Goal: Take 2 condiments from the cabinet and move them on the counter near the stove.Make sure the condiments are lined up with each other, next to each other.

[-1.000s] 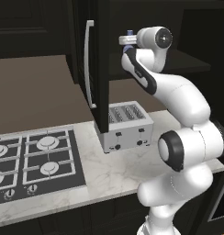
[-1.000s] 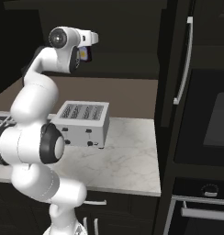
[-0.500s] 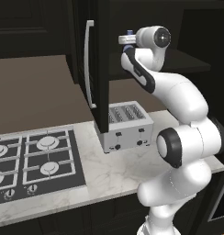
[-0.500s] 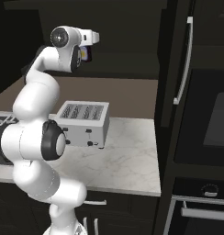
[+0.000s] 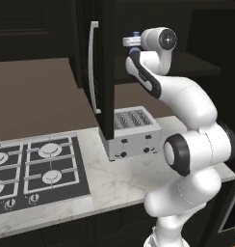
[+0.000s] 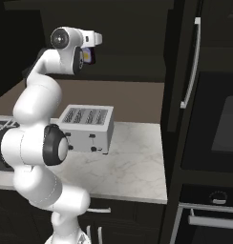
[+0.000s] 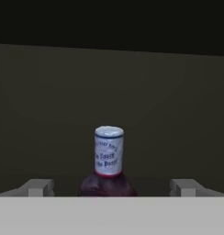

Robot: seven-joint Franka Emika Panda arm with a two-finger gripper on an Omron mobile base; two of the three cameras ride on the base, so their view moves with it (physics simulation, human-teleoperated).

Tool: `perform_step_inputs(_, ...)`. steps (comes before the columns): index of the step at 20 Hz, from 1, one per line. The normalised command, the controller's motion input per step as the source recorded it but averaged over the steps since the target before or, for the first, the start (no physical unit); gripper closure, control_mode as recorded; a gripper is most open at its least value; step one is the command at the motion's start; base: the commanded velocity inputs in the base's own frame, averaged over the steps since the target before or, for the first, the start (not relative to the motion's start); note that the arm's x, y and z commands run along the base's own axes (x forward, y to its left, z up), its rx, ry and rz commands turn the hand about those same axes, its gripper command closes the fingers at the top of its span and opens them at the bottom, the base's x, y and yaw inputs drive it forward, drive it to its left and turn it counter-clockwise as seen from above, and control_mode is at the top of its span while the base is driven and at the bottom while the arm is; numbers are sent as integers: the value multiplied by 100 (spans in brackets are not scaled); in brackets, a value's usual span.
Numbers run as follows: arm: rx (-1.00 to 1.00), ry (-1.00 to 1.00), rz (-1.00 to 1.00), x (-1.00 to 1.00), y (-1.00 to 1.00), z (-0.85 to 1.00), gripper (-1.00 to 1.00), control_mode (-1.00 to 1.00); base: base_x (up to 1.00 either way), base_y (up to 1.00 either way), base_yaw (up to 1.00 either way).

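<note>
One condiment, a small dark bottle [image 7: 109, 151] with a pale blue neck, stands upright on the dark shelf inside the cabinet [image 5: 107, 72]. My gripper [image 7: 111, 187] is open, its fingertips [image 7: 38, 187] wide apart on either side of the bottle's shoulders, not touching it. In the right base view the bottle [image 6: 90, 55] shows its yellow label just beside my raised hand. The cabinet door hangs open with its silver handle [image 5: 93, 67] facing out. The stove [image 5: 37, 169] lies on the counter [image 5: 119, 178] at the left.
A silver toaster [image 5: 134, 132] stands on the counter under the cabinet, right below my arm. A tall dark unit with an oven [image 6: 218, 133] closes off the counter's [image 6: 132, 167] right end. The open door's edge is close to my hand's left.
</note>
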Motion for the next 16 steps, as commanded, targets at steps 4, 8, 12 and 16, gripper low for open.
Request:
perform_step_inputs(4, 0, 0, -1, 3, 4, 0, -100, -100, 0, 0, 0)
perform_step_inputs(8, 0, 0, -2, 6, 3, 0, -100, -100, 0, 0, 0)
perform_step_inputs(12, 0, 0, -2, 6, 3, 0, -100, -100, 0, 0, 0)
perform_step_inputs(16, 0, 0, -1, 7, 1, 0, -100, -100, 0, 0, 0)
